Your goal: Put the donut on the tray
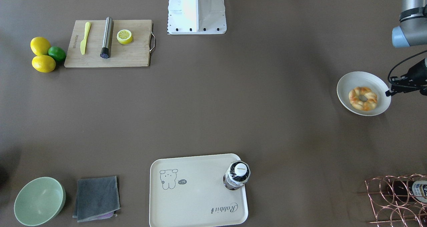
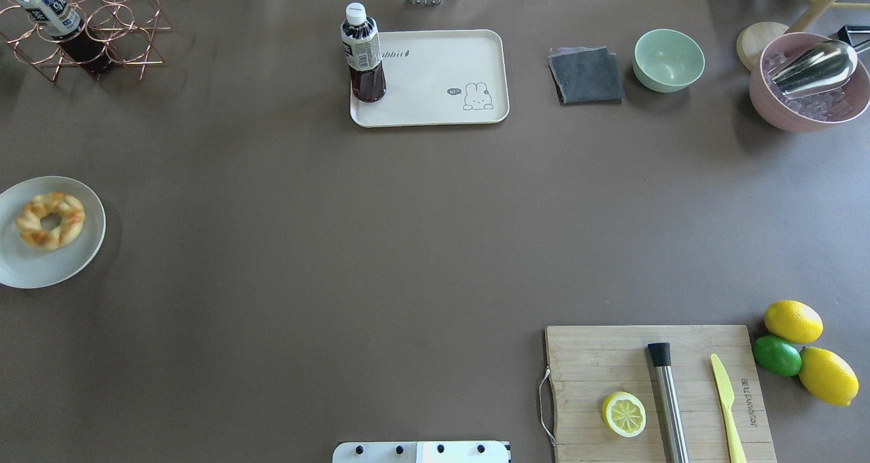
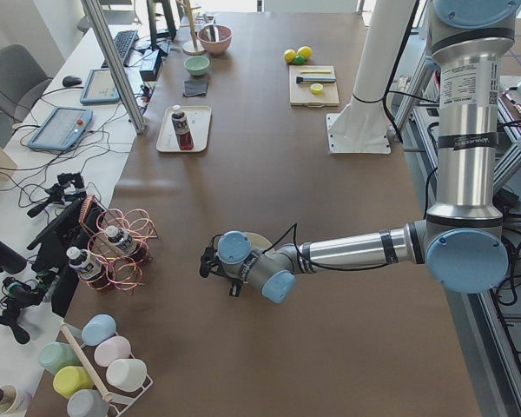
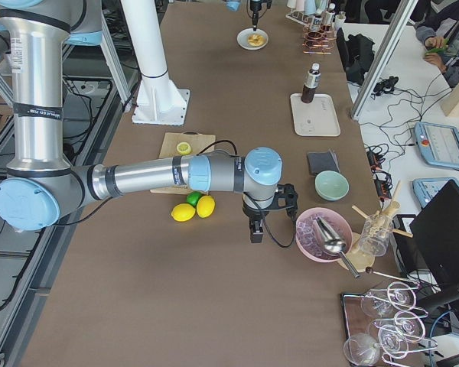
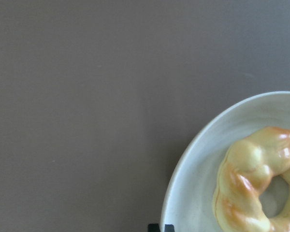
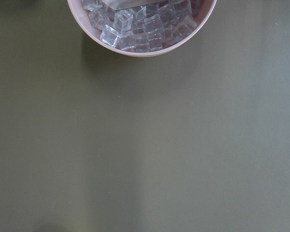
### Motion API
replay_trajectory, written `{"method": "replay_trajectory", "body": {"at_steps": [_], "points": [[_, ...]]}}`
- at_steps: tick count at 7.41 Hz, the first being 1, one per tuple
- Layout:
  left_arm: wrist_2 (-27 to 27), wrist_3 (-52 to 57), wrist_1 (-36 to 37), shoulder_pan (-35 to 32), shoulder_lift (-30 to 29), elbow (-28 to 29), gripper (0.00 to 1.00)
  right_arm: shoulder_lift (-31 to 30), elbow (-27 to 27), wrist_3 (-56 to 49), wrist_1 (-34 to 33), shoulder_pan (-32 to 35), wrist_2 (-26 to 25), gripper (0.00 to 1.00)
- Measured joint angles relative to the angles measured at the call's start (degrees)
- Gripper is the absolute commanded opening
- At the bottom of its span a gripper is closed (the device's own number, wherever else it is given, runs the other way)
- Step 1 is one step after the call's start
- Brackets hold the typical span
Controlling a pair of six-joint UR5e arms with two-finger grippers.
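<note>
Donut [image 1: 363, 98] lying flat in the white plate [image 1: 347, 83] on the counter [image 1: 233, 103]; left claw [image 3: 208, 263] over the plate's rim, just beside the donut; pressed together on the rim; Rabbit tray [image 1: 193, 193] well apart from the plate; right claw [image 4: 254, 228], cannot tell whether spread or pressed together.

Diffuse bright light, soft shadows; glare spots on donut [image 5: 241, 179].

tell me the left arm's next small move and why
Probably bring the plate toward the middle of the table with the left jaws. The donut lies on the white plate, and the jaws are closed on the plate's rim; the wrist view catches the donut only in its lower right corner.
</note>
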Motion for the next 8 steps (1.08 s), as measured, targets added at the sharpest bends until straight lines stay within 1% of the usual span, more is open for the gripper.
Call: {"method": "replay_trajectory", "body": {"at_steps": [1, 2, 3, 4, 5, 6, 7, 8], "points": [[-2.55, -4.94, 0.09, -0.03, -0.23, -2.8, 0.0, 0.22, 0.46, 0.84, 0.06, -0.07, 0.58, 1.0], [-4.69, -10.39, 0.23, 0.03, -1.26, -5.5, 0.0, 0.35, 1.97, 4.3, 0.35, -0.88, 1.09, 1.0], [-6.2, -15.35, 0.29, 0.74, -2.6, -8.44, 0.0, 0.4, 3.82, 8.88, 1.4, -2.18, 1.4, 1.0], [-6.72, -20.94, 0.37, 2.94, -4.23, -11.69, 0.0, 0.49, 4.99, 12.98, 2.9, -3.75, 1.61, 1.0], [-6.71, -27.97, 0.49, 6.14, -7.14, -14.12, 0.0, 1.17, 5.91, 17.74, 4.49, -5.7, 1.87, 1.0], [-5.59, -35.06, 1.04, 9.95, -10.52, -15.46, 0.0, 2.56, 7.07, 23.11, 5.49, -8.21, 2.0, 1.0], [-3.46, -40.16, 4.15, 13.29, -14.44, -16.78, 0.0, 4.36, 8.2, 28.53, 5.95, -11.09, 1.96, 1.0], [-1.73, -42.85, 10.76, 15.63, -18.43, -19.41, 0.0, 6.22, 9.24, 33.22, 6.14, -13.99, 1.76, 1.0]]}}
